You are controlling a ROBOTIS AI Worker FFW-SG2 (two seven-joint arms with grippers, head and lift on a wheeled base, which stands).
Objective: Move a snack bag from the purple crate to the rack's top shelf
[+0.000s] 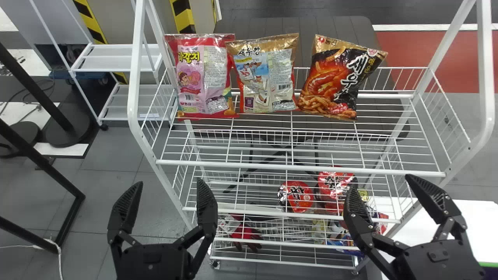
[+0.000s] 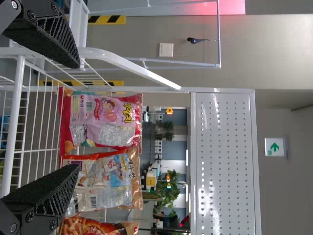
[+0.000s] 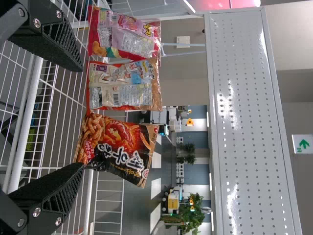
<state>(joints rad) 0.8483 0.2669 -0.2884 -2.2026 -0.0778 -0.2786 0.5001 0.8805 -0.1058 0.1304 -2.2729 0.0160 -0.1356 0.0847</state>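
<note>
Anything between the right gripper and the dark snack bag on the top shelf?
In the head view, a white front rail crosses between the right gripper and the dark snack bag. The right wrist view puts it low, so the way over looks open; I see nothing else between them.

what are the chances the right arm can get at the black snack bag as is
Probably yes: the right gripper is open and empty, and only the top shelf's low front rail seems to lie between it and the black snack bag.
</note>
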